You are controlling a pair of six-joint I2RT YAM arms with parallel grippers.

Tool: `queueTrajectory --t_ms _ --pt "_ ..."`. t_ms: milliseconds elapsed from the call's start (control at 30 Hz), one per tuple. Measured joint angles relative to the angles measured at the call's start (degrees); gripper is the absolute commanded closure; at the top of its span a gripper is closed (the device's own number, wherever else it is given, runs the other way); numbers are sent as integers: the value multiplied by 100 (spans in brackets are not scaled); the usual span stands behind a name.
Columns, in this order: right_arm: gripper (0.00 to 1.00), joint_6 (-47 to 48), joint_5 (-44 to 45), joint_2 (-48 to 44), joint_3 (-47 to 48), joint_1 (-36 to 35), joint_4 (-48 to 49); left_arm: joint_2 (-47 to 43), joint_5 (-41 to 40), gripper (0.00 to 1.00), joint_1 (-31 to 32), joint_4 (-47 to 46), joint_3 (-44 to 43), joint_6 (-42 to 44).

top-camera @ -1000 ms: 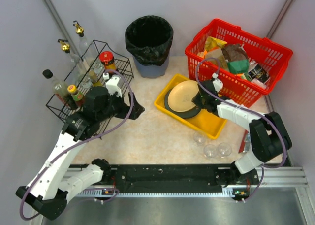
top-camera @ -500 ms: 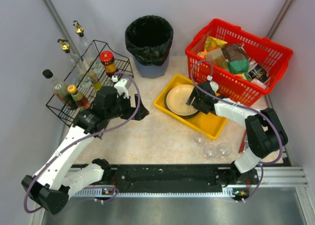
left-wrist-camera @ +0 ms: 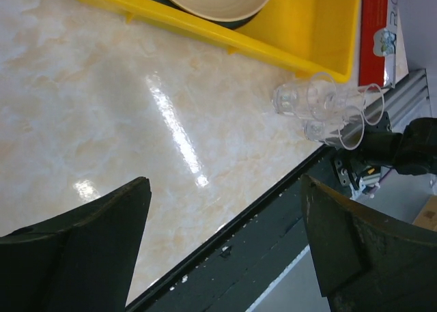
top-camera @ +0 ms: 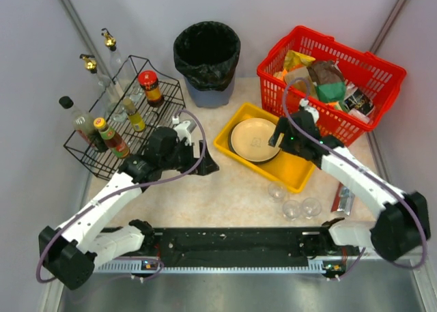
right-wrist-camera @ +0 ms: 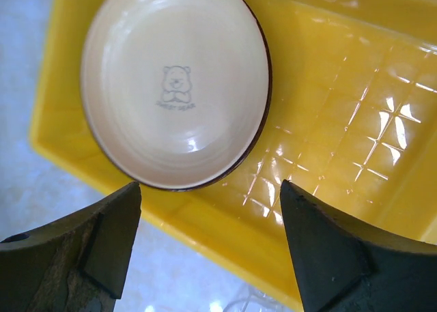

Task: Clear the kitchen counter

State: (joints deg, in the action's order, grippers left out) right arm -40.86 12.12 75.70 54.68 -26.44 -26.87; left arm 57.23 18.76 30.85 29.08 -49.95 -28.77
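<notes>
- I read the surface [top-camera: 218,189] as beige-pink, with a faint marbled stone pattern.
- The tray [top-camera: 300,174] is bright yellow. From my right wrist camera its floor shows a grid pattern.
- The plate [right-wrist-camera: 174,87] is cream with a dark brown rim and a small grey bear outline printed at its middle.
- The basket [top-camera: 384,93] is red lattice.
- The bin [top-camera: 207,93] is blue-grey with a black liner.
- The rack [top-camera: 75,150] is black wire.
- One jar [top-camera: 150,87] in it has a red lid.
- The glasses [top-camera: 293,206] are clear and colourless.
- My left arm [top-camera: 102,203] and right arm [top-camera: 355,175] are white with black joints and purple cables.
</notes>
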Motion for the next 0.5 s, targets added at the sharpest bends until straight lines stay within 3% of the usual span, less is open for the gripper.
queueTrajectory --t_ms 267,500 --pt "20 190 -225 -2251 -79 0 -702 828 87 9 907 -796 98 -459" --pt "20 201 -363 -2931 -181 0 -1274 2291 -28 12 1821 -1709 2 -1193"
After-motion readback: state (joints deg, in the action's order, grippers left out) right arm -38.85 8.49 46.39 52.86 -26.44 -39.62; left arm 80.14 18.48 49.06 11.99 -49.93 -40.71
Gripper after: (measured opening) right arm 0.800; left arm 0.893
